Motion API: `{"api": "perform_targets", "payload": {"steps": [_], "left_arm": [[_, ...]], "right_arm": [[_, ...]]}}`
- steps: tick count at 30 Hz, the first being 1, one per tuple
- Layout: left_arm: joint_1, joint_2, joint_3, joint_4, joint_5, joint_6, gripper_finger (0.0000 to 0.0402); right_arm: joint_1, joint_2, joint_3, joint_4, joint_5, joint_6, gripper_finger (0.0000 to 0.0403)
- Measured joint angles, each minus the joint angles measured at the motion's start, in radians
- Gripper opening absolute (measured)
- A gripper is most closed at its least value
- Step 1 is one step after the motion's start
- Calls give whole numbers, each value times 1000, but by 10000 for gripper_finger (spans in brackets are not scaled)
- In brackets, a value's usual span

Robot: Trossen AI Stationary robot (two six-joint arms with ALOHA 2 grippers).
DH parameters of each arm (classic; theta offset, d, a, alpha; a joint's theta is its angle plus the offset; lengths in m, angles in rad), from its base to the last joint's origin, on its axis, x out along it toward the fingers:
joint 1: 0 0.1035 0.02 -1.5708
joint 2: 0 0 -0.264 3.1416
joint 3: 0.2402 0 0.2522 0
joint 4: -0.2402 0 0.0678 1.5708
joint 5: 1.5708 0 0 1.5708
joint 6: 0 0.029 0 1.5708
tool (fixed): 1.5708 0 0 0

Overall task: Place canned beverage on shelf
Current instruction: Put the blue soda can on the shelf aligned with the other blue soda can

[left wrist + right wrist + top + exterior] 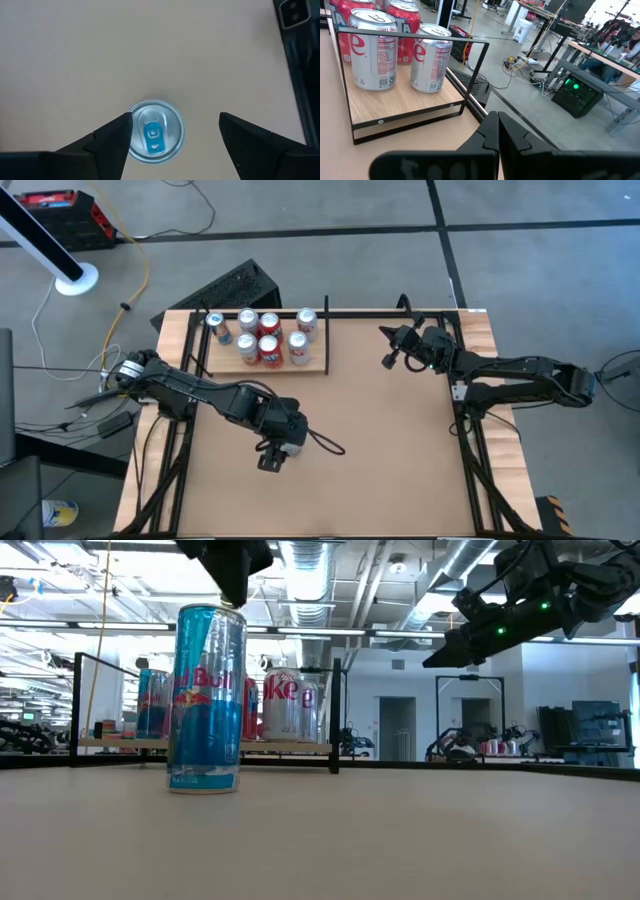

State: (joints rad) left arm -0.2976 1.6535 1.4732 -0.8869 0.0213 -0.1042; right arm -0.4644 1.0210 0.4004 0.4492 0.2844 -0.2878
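Fingers (107, 145) of the left gripper (272, 463) stand spread above a blue-and-silver canned beverage (206, 700); in the left wrist view the can's top sits just beside one finger, with a clear gap to the other, so the fingers are parted and grip nothing. The can stands upright on the brown surface (390, 450), toward its left-centre, well apart from the shelf (310, 367). The shelf, a pale-wood panel framed by thin black rods, lies at the far left part of the surface and carries a cluster of red and silver soda cans (268, 338), all upright; bare wood shows at its right end and along its near strip. Bare surface lies between the blue can and the shelf's near rod, with nothing in between. Farther right, the surface is bare out to the right gripper (388, 360), which hangs raised near the far right edge, well to the right of the shelf's right end, its fingers (492, 132) pressed together and holding nothing. Beyond the surface edges lies grey floor (560, 270) with cables (140, 275).
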Motion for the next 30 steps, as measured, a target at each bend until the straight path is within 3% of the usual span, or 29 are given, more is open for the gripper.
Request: {"api": "perform_targets", "payload": {"steps": [14,21,30], "left_arm": [[8,0,45,-6,-72,-153,281],[33,0,43,-6,-134,-380,297],[36,0,42,-8,-116,-345,323]], "right_arm": [[0,0,0,0,0,0,21],[0,0,0,0,0,0,21],[0,0,0,0,0,0,21]]}}
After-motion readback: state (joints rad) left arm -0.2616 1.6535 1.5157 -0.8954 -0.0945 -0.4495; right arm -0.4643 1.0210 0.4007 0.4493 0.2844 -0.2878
